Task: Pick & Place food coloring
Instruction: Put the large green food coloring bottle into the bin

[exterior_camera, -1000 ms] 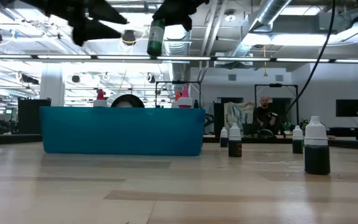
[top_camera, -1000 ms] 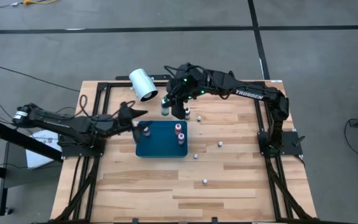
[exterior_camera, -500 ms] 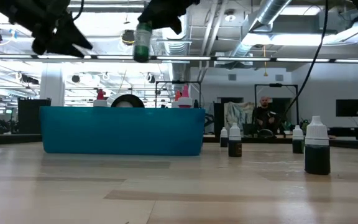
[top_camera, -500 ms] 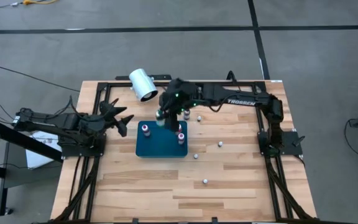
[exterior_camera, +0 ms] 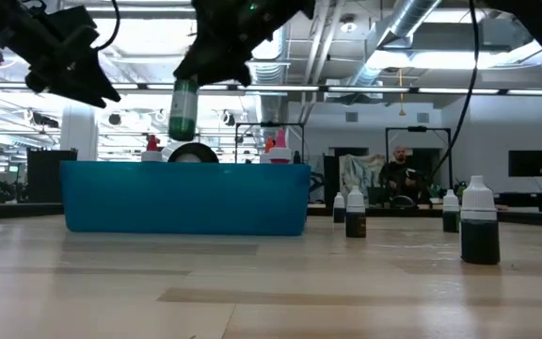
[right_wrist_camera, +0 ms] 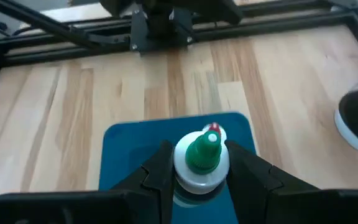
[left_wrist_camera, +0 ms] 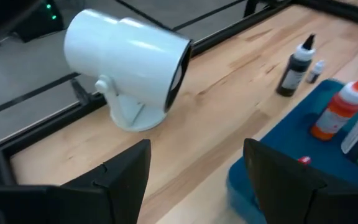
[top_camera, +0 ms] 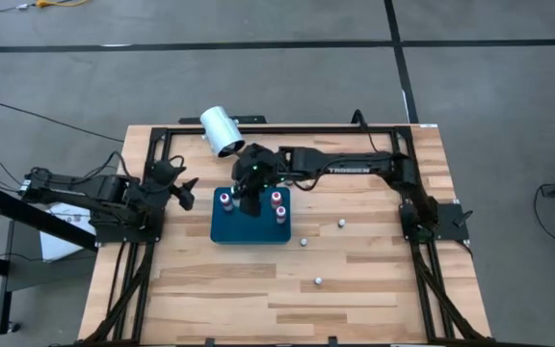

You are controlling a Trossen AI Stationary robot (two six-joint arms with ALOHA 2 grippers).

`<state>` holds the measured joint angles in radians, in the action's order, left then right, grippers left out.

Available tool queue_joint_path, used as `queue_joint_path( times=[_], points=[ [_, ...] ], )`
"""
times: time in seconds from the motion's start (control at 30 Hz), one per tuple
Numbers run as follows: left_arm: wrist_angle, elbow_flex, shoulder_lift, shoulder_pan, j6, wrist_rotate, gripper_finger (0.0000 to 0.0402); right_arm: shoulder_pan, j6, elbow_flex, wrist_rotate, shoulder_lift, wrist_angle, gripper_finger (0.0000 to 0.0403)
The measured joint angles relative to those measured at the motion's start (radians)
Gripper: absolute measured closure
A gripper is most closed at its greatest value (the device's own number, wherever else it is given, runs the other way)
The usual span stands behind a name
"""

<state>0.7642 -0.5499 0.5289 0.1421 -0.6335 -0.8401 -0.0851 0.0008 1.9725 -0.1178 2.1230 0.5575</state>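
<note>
My right gripper [right_wrist_camera: 201, 165] is shut on a green-topped food coloring bottle [exterior_camera: 183, 108] and hangs over the teal tray [top_camera: 249, 229]. Three red- or pink-topped bottles stand in the tray [top_camera: 224, 200] [top_camera: 277, 198] [top_camera: 280, 212]. More dark bottles [exterior_camera: 356, 215] [exterior_camera: 479, 224] stand on the wood to the tray's right, their small white caps up. My left gripper [top_camera: 183, 191] is open, left of the tray, touching nothing. My right gripper pinches the green bottle between its two fingers [right_wrist_camera: 157, 171] at the upper part, by the white shoulder [right_wrist_camera: 188, 179] under the green cap. The fingers come from above, pointing down. The bottle hangs upright below them, lifted clear above the tray's rim [exterior_camera: 186, 166].
A large white cylinder [top_camera: 222, 130] on a stand sits at the table's far edge, behind the tray. A black bottle [left_wrist_camera: 297, 59] and a tiny one [left_wrist_camera: 317, 70] stand beyond the tray's far side. A black frame borders the table. A person shows far off in the room [exterior_camera: 400, 174].
My right gripper has carried the green bottle from beyond the tray's far edge toward the near-left, over the tray, and has lowered it closer to the rim. My left gripper has drawn back from the tray toward the table's left edge.
</note>
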Motion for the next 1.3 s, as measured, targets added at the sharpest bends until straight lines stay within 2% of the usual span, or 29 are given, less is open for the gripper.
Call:
queue_joint_path(
  times=[0.5, 0.73, 0.9, 0.97, 1.2, 1.3],
  points=[
    [0.033, 0.000, 0.000, 0.000, -0.004, -0.003, 0.0152, -0.009, 0.000, 0.003, 0.094, 0.071, -0.018, 0.0296],
    [0.032, 0.000, 0.000, 0.000, -0.037, 0.086, 0.0152, 0.000, 0.001, 0.003, 0.094, 0.095, -0.030, 0.0296],
    [0.031, 0.000, -0.007, 0.001, 0.044, 0.133, 0.0152, 0.002, 0.000, 0.004, 0.092, 0.104, -0.029, 0.0296],
    [0.022, 0.003, -0.026, 0.001, 0.075, 0.166, 0.0152, 0.004, 0.000, 0.002, 0.095, 0.109, -0.022, 0.0296],
    [-0.214, 0.109, -0.185, 0.001, 0.250, 0.301, 0.0152, 0.004, -0.006, 0.003, 0.098, 0.110, -0.027, 0.0296],
    [-0.217, 0.145, -0.271, 0.001, 0.267, 0.348, 0.0152, 0.002, -0.008, 0.003, 0.106, 0.110, -0.032, 0.0296]
  ],
)
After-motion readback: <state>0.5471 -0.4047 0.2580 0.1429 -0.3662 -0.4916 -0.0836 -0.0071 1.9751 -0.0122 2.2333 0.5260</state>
